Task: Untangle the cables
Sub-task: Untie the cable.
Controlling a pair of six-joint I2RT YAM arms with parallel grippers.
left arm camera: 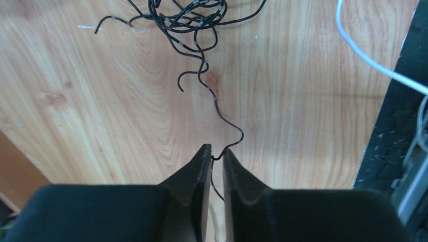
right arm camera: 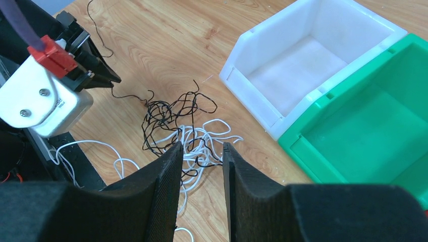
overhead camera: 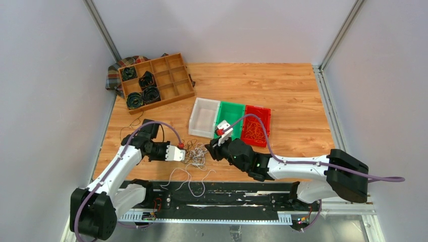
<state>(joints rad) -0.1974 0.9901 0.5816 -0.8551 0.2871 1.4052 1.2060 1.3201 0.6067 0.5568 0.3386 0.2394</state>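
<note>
Right wrist: white bin (right arm camera: 252, 101) beside cables (right arm camera: 174, 121)

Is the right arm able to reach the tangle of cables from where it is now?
Probably yes. The tangle lies right ahead of the open right gripper, nothing between them. The left gripper has one black strand between its jaws, off to the side, clear of that path.

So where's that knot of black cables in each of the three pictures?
Top external: the black cable tangle lies slightly left of and below centre.
Left wrist: top centre, partly cut off by the edge.
Right wrist: centre, left of the white bin.
Shared landmark: the left end effector, visible in all three views.
</note>
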